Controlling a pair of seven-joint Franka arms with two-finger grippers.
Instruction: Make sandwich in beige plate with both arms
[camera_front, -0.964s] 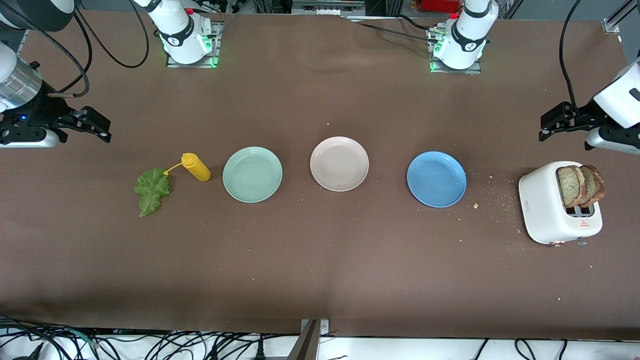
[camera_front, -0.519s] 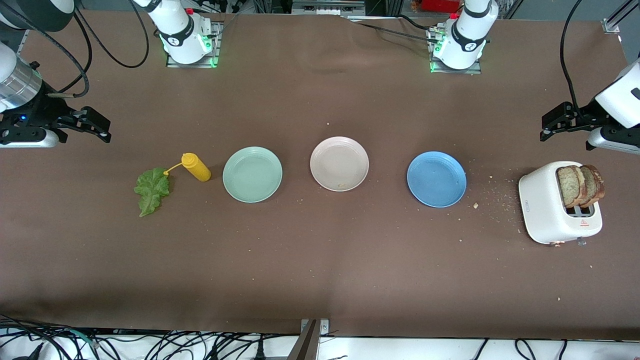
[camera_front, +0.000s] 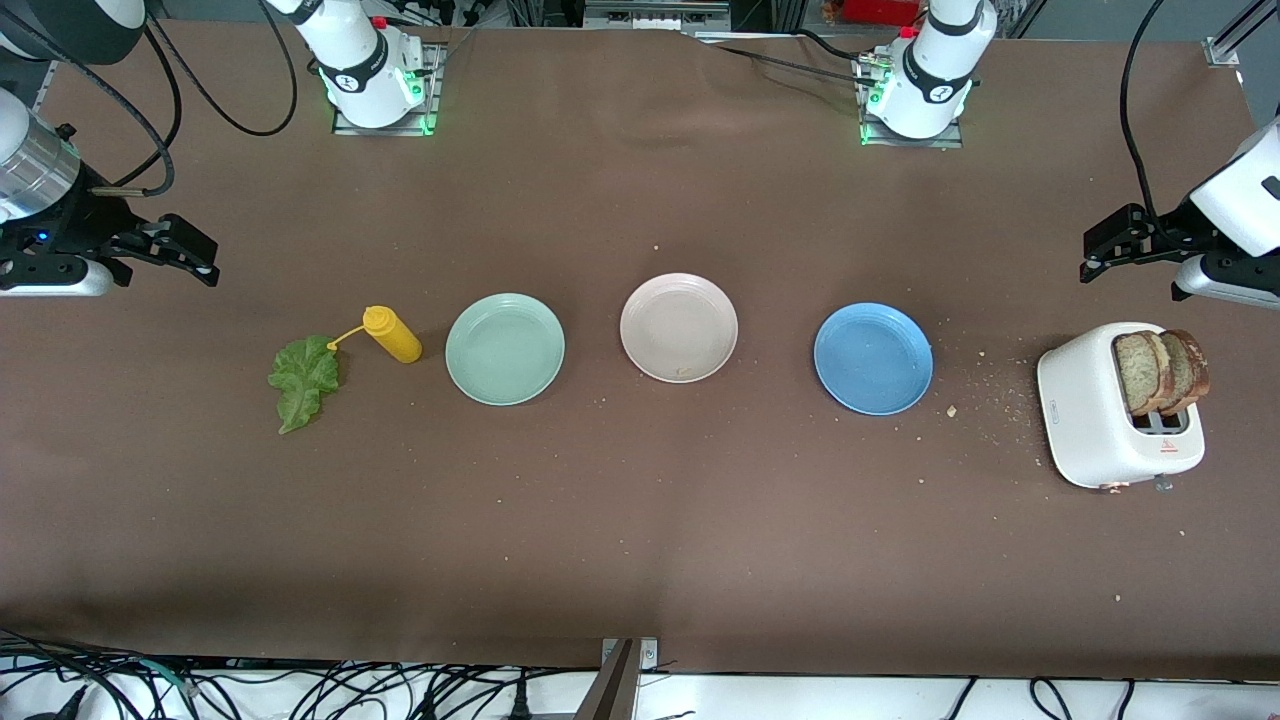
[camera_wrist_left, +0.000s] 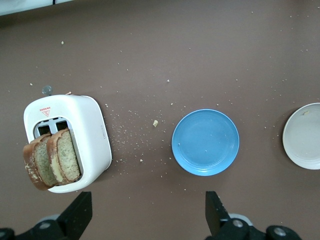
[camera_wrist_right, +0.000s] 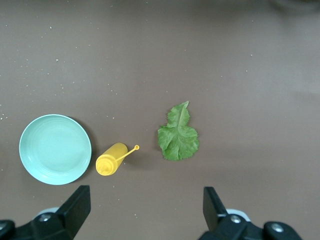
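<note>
I am seeing the left gripper hanging in the air with its black fingers spread wide and holding nothing, over bare table at the left arm's end, near the glossy white two-slot toaster. Two square slices of brown wholegrain toast are standing upright in the toaster's slots, leaning against each other, and crumbs are lying scattered on the brown table between the toaster and the round blue plate.

The right gripper is hovering at the right arm's end of the table, its jaws also standing wide and empty, over bare table. Below it in the right wrist view I am looking at a crinkly green lettuce leaf lying flat, with a yellow plastic squeeze bottle on its side just beside it, the thin nozzle pointing at the leaf. Next to the bottle is sitting a round mint-green plate.

The round pale pinkish-beige plate is resting in the middle of the row, between the mint-green and blue ones, holding only a small crumb near its rim.
</note>
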